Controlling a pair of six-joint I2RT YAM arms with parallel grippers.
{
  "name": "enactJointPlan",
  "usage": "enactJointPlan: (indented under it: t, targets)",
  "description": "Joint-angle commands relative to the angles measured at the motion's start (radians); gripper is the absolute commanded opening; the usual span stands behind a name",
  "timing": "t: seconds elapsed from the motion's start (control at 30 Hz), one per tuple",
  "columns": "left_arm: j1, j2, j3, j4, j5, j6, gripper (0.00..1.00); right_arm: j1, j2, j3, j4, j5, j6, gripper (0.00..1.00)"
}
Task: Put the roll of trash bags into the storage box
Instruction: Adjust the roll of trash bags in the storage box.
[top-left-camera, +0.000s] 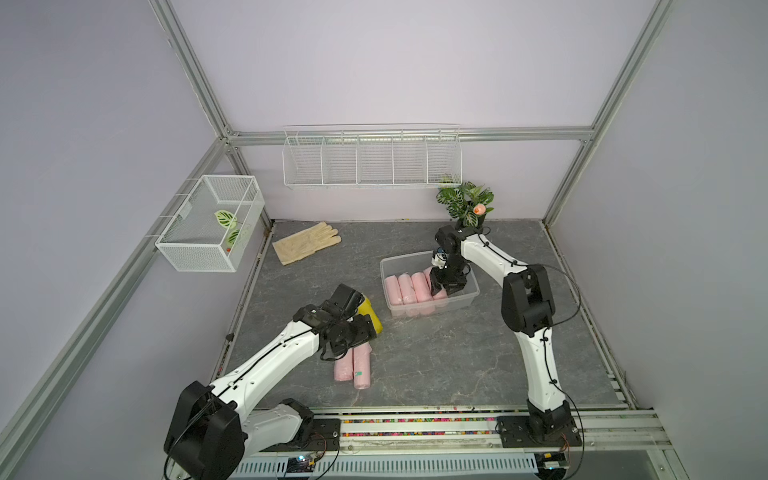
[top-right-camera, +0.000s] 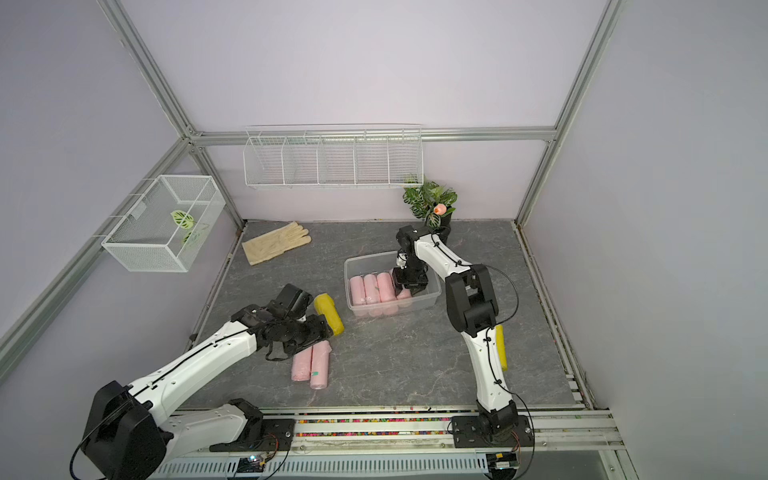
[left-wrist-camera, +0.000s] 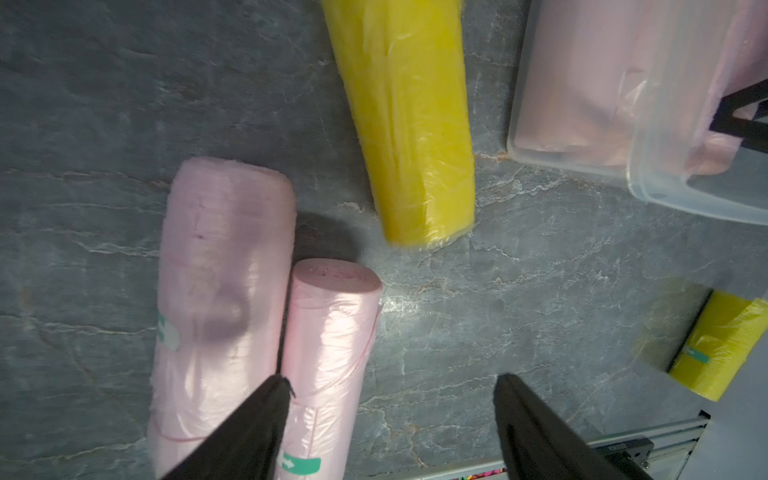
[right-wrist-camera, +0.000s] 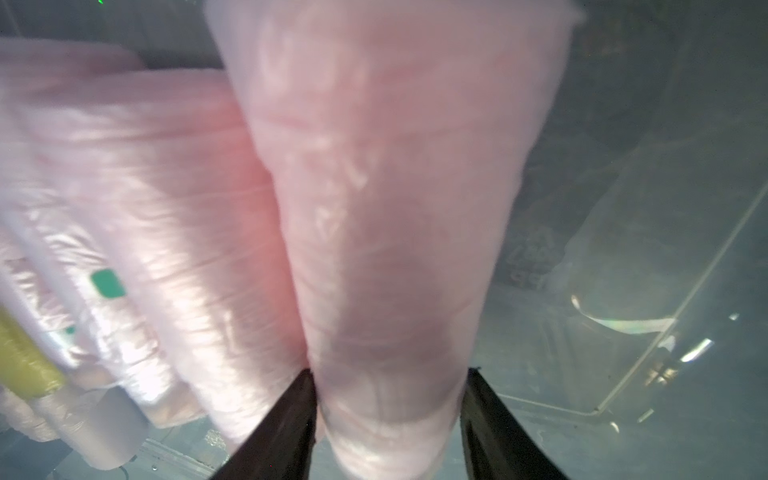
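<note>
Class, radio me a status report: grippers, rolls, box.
Right gripper shut on held roll, low in storage box beside packed rolls. Left gripper open by two loose rolls. Nothing blocking.

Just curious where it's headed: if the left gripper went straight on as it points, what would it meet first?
Likely the pink roll lying inside one finger of the open left gripper, though depth is unclear.
</note>
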Motion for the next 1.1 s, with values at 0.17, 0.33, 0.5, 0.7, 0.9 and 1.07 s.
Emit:
enactJointPlan:
  t: [0.17, 0.33, 0.5, 0.7, 0.9, 1.07]
  targets:
    - [-0.001, -0.015, -0.007, -0.003, 0.001, -0.003, 0.82, 0.005, -0.072, -0.015, -0.076, 0.011, -0.056, 0.59]
    - [-0.001, -0.015, -0.014, -0.013, -0.003, -0.007, 0.82, 0.004, -0.074, 0.03, -0.109, 0.047, -0.058, 0.71]
    - [-0.001, -0.023, -0.021, -0.034, -0.019, -0.015, 0.84, 0.003, -0.091, 0.087, -0.13, 0.076, -0.052, 0.76]
    - [-0.003, -0.023, -0.024, -0.056, -0.031, -0.017, 0.84, 0.007, -0.172, 0.094, -0.119, 0.076, -0.028, 0.79]
    - [-0.002, -0.027, -0.018, -0.064, -0.035, -0.01, 0.84, 0.034, -0.254, 0.05, -0.1, 0.08, -0.011, 0.8]
    - [-0.004, -0.007, -0.039, -0.054, -0.001, 0.003, 0.84, 0.067, -0.315, -0.029, -0.071, 0.084, 0.004, 0.81]
